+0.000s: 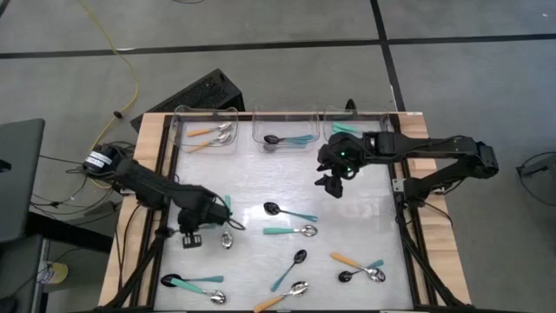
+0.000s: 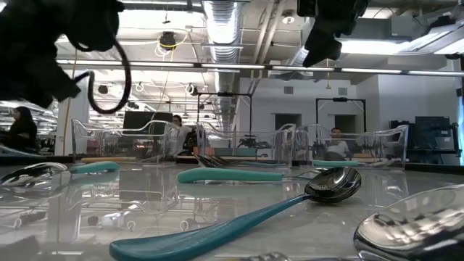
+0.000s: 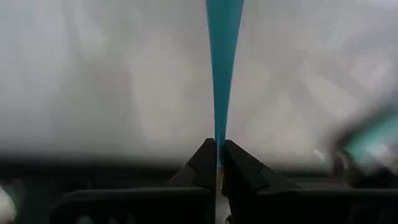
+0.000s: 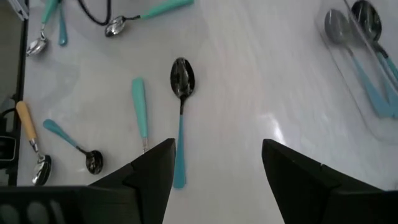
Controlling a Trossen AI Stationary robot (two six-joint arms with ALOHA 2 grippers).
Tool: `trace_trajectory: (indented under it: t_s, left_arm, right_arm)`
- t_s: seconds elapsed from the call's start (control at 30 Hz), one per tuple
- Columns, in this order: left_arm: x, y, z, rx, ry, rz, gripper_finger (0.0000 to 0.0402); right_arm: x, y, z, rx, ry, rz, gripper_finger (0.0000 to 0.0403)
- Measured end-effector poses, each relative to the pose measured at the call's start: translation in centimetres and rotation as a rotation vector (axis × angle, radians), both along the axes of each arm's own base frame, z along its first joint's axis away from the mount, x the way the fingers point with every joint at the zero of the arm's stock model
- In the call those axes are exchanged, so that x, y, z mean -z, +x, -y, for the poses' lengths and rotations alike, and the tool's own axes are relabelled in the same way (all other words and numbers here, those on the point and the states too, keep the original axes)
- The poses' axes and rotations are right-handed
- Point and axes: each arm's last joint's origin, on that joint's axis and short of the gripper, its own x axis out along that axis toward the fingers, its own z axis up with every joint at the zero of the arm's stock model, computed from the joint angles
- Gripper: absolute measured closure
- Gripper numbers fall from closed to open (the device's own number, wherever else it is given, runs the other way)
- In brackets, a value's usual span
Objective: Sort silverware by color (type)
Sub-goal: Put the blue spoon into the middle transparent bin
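My left gripper (image 1: 222, 219) hangs over the table's left middle, shut on a teal-handled spoon (image 1: 227, 209). The spoon's handle (image 3: 224, 68) runs away from the fingertips toward the right. Another spoon's silver bowl (image 1: 227, 241) shows just to the gripper's right. My right gripper (image 1: 334, 181) hovers open above the far right part of the table, with nothing between its fingers (image 4: 152, 171). Several more spoons lie flat on the white top, among them a black-bowled teal one (image 1: 289, 213) and a silver-bowled teal one (image 1: 291, 231). My left gripper pinches the thin stretch of the teal handle (image 3: 220, 132) between its two fingertips. The fingers slant steeply down from above and lie across the handle. The bowl end is hidden behind the fingers in the wrist view. I cannot tell whether the spoon still touches the table.
Three clear bins stand along the far edge: the left one (image 1: 207, 130) holds orange-handled spoons, the middle one (image 1: 285, 132) teal-handled ones, and the right one (image 1: 354, 127) shows something teal. Loose spoons lie near the front edge (image 1: 282, 296) and at the front right (image 1: 358, 265).
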Motion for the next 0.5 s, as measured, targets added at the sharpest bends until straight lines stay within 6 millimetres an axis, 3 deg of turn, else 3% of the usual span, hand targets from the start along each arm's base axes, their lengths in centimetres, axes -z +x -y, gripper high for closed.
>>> trace_trajectory:
  t_s: [0.17,0.37,0.5]
  left_arm:
    - [-2.5,1.5,-1.7,-0.045,0.046,0.033,0.0401]
    - [-7.2,5.1,-4.0,-0.026,0.189,0.338,0.0401]
    - [-11.1,7.9,-7.2,-0.005,0.377,0.623,0.0401]
  right_arm:
    - [-0.3,0.3,0.0,-0.002,-0.007,0.04,0.0139]
    - [-0.3,0.3,0.0,0.006,0.001,0.043,0.0139]
    - [-0.3,0.3,-0.2,0.016,0.018,0.04,0.0139]
